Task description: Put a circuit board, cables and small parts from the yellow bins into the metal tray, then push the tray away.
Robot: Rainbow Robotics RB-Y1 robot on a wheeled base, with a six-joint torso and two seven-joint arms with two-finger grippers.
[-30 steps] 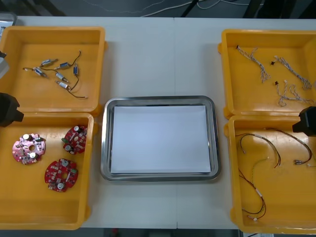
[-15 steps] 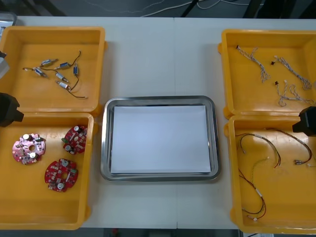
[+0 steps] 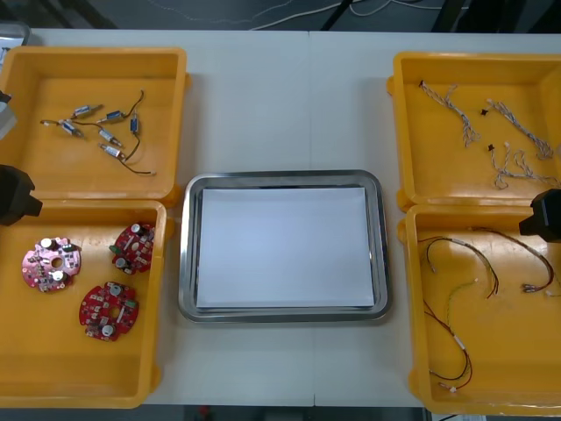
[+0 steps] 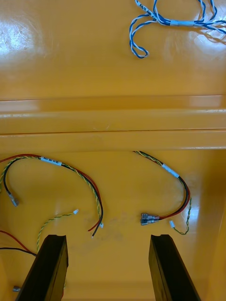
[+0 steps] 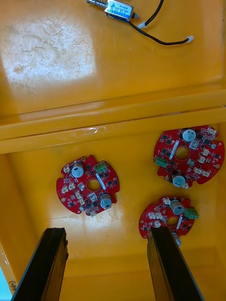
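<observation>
Left wrist view: the left gripper (image 5: 107,233), fingers spread wide, hangs over three circuit boards (image 5: 88,185), probably lined up to pick one. The right gripper (image 4: 108,240), likewise released, hovers above red and yellow cables (image 4: 170,171). The metal tray (image 3: 282,178) lies between both.

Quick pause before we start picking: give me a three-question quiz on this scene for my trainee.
1. True or false: the metal tray already holds a circuit board.
2. How many round red circuit boards lie in the near left yellow bin? A two, B three, C four.
3. Which tool, open, hangs over the red and yellow cables?
Key: 1 false; 2 B; 3 the right tool.
</observation>
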